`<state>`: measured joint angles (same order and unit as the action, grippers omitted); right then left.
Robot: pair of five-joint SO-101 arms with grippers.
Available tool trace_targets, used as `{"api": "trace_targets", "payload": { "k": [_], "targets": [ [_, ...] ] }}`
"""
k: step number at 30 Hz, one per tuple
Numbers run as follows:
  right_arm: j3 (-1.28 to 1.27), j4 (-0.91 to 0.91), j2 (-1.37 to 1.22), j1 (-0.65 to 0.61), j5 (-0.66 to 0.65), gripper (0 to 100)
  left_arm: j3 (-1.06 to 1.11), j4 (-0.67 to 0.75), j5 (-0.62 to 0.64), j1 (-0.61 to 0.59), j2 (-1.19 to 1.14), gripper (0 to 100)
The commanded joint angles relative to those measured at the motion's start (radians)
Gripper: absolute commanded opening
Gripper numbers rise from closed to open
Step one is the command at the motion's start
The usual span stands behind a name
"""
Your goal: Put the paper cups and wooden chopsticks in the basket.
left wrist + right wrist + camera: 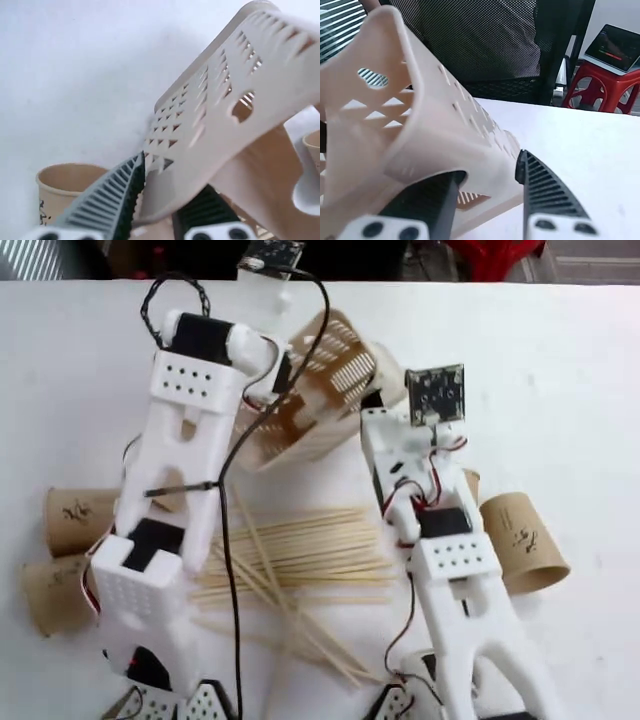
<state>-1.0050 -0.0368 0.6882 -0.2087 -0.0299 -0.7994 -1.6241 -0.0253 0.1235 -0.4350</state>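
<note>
The beige slotted basket (318,380) is tipped up at the back of the table, between the two arms. My left gripper (166,179) is shut on one of its perforated walls (235,95). My right gripper (487,167) is shut on a lower corner of the basket (435,130). Wooden chopsticks (300,558) lie scattered in a pile on the table between the arms. Two paper cups (72,520) (50,592) lie on their sides at the left, and another (522,540) lies at the right. A paper cup (67,185) stands beyond my left finger.
The white table (560,360) runs open to the right and far left. Black and red cables (232,570) hang along both arms over the chopsticks. A chair and a red stool (605,85) stand beyond the table's far edge.
</note>
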Motion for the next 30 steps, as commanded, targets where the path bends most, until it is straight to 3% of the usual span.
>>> {"api": "trace_targets", "payload": {
  "k": [1, 7, 11, 15, 23, 30],
  "targets": [
    [-0.031, -0.002, 0.189, -0.036, -0.005, 14.9, -0.008, 0.038, 0.058, -0.085, 0.007, 2],
    [-0.080, 0.004, 0.329, -0.076, -0.005, 13.4, -0.009, 0.052, 0.008, -0.085, -0.015, 2],
    [-0.120, 0.007, 0.367, -0.070, -0.005, 0.9, -0.012, 0.058, 0.009, -0.088, -0.079, 2],
    [-0.195, 0.033, 0.401, -0.064, -0.006, 4.3, -0.014, 0.072, 0.009, -0.085, -0.122, 2],
    [-0.261, -0.059, 0.432, 0.107, -0.006, 1.7, -0.269, -0.068, 0.048, -0.028, -0.134, 2],
    [-0.270, -0.328, 0.433, 0.211, -0.293, 1.6, -0.356, -0.158, 0.052, -0.012, -0.133, 2]
  ]
}}
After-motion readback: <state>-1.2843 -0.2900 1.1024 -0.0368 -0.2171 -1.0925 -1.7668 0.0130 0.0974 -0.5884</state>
